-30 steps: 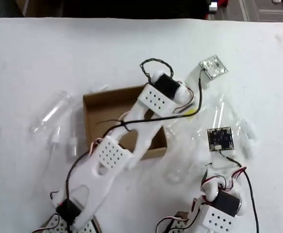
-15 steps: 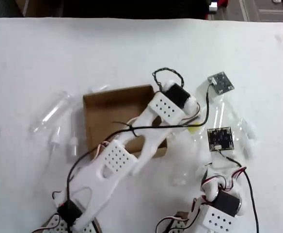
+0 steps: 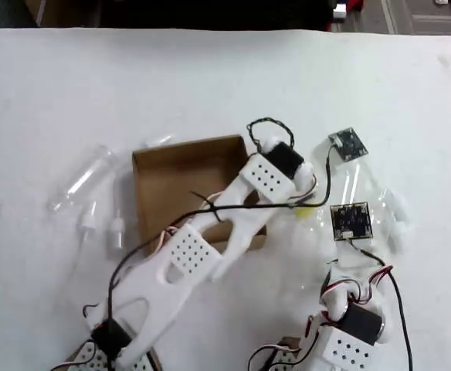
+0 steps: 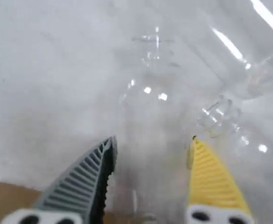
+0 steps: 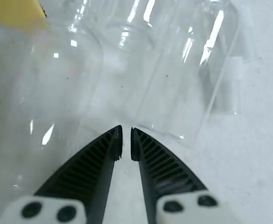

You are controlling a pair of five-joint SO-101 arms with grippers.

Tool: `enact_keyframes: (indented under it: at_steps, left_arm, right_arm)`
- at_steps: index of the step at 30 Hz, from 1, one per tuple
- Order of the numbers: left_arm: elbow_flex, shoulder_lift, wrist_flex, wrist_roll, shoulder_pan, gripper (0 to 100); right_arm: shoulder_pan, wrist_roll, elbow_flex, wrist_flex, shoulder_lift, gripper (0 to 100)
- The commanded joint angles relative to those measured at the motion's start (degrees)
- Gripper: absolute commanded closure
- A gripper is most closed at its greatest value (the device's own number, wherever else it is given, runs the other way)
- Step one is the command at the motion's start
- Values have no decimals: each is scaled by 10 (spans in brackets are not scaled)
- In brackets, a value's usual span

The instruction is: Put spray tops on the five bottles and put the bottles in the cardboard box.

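You are swinging the left gripper (image 4: pixel 151 140) toward 5 o'clock, off the cardboard box (image 3: pixel 171 166), jaws apart over a clear bottle (image 4: pixel 148 98) on the tabletop (image 3: pixel 210 77), likely readying a pickup; the right gripper (image 5: pixel 126 133) is sitting closed, empty.

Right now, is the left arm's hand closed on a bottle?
No, the left hand is open: its grey and yellow fingers stand well apart, with a clear bottle lying between them.

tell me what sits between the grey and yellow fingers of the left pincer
A clear bottle lying on the white table. Its body sits in the gap of the open left pincer, as the left wrist view shows.
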Motion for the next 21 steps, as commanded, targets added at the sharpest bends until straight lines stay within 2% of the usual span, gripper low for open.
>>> enact_keyframes:
  at_steps: [1,5,12,17,21]
  left_arm:
    - [-23,-15,-17,-56,5,970]
    - [-98,-26,17,-62,2,957]
    - [-82,-172,35,-62,-5,950]
    - [-83,-225,44,-61,-15,950]
    - [-83,-292,55,-61,-14,954]
  right_arm:
    - [8,4,4,-8,-5,982]
    - [8,4,4,-8,-5,982]
    - [12,4,2,-8,-6,982]
    - [90,4,-11,-12,-6,982]
    - [79,4,-10,-11,-6,982]
